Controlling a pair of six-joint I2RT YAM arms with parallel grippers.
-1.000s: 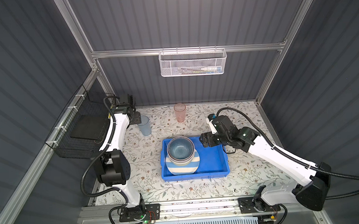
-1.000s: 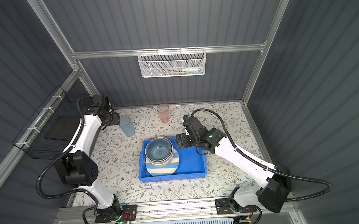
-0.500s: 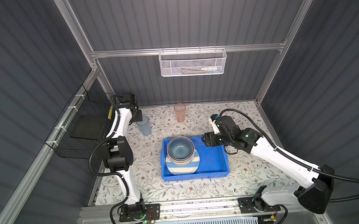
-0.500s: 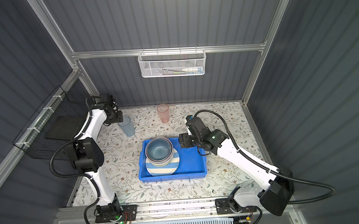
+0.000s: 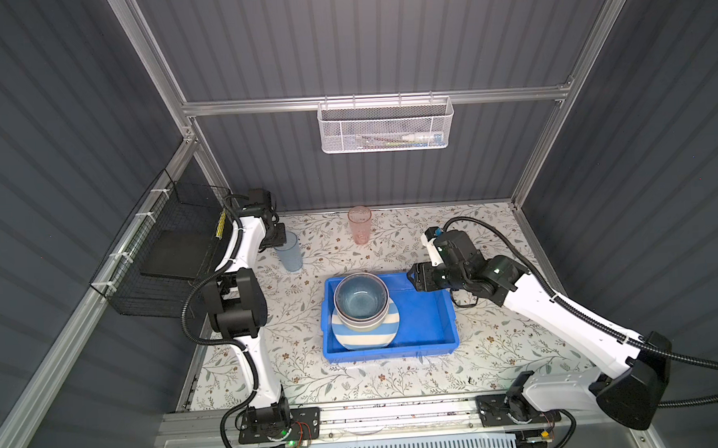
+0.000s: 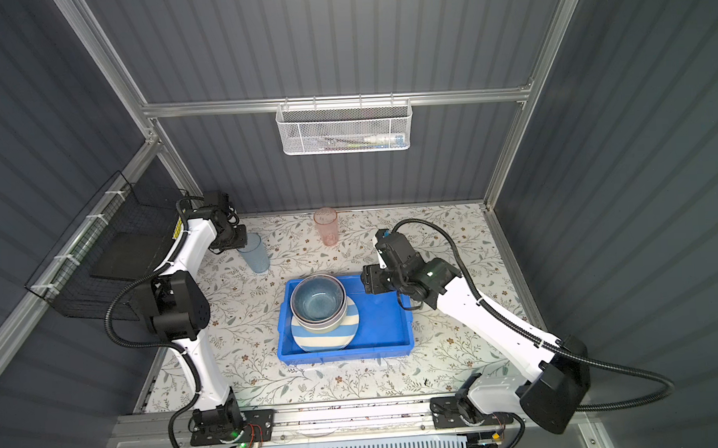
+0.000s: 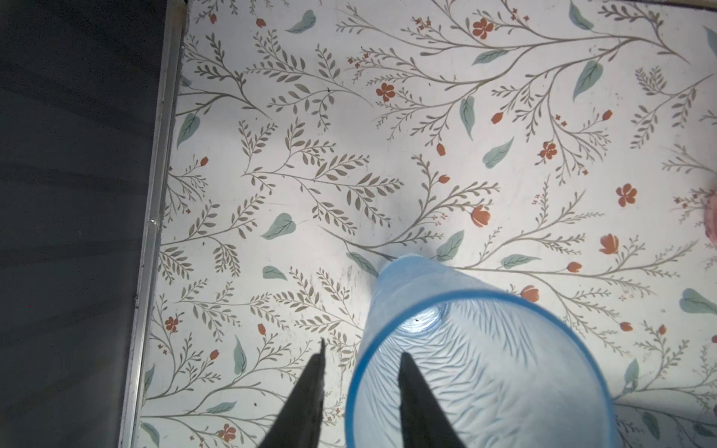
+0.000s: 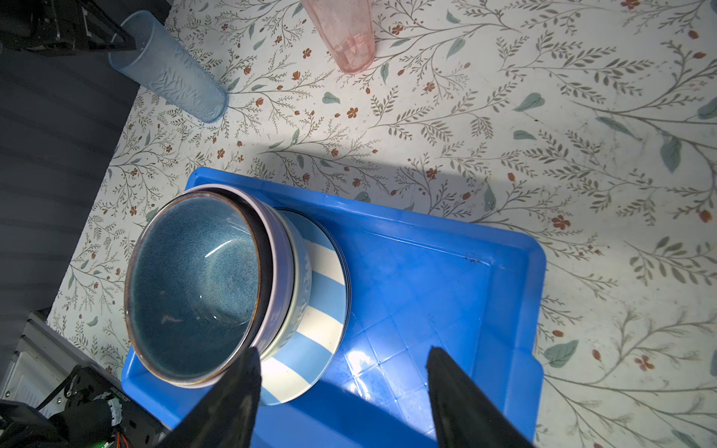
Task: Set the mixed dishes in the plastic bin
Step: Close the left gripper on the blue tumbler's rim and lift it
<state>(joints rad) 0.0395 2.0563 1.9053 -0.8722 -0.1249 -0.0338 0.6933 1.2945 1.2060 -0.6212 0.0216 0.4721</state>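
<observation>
blue tumbler (image 7: 485, 372) stands upright on the table (image 5: 500, 352), back left of the plastic bin (image 5: 428, 322). left gripper (image 7: 362, 349), the nearer one, straddles its rim from above: one side inside, one outside, jaws part-open, wall not yet pinched. right gripper (image 8: 342, 349) hangs spread and empty over the bin.

Left arm (image 5: 245, 242) reaching back, jaws narrowly apart; right arm (image 5: 561, 312) extended, jaws wide.
</observation>
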